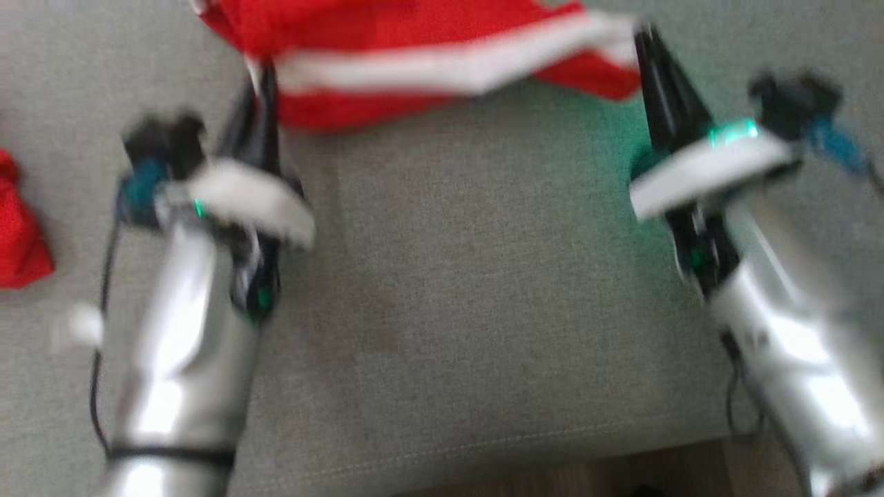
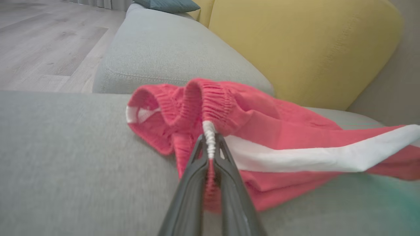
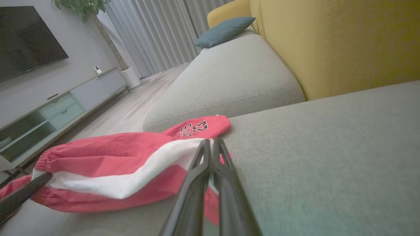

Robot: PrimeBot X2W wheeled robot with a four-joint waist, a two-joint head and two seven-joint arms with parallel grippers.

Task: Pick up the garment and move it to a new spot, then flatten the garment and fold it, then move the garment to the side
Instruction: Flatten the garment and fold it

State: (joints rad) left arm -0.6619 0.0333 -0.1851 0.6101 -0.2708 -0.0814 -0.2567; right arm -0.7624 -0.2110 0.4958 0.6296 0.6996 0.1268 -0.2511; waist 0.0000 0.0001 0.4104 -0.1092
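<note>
Red white-striped garment (image 1: pixel 414 34) at twelve o'clock on grey sofa (image 1: pixel 483 290), left hand (image 2: pixel 210 144) pinching its waistband, right hand (image 3: pixel 210 144) pinching its other end

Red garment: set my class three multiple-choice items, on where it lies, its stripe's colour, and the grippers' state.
1. Where does the red garment lie? A in a basket; B on the grey sofa seat; C on a table.
2. Its stripe is: A white; B blue; C black.
3. The left gripper and right gripper are: A both open; B both shut on the garment; C one open.
Key: B, grey cushion under it; A, white band crosses the red; B, each finger pair pinches cloth.
</note>
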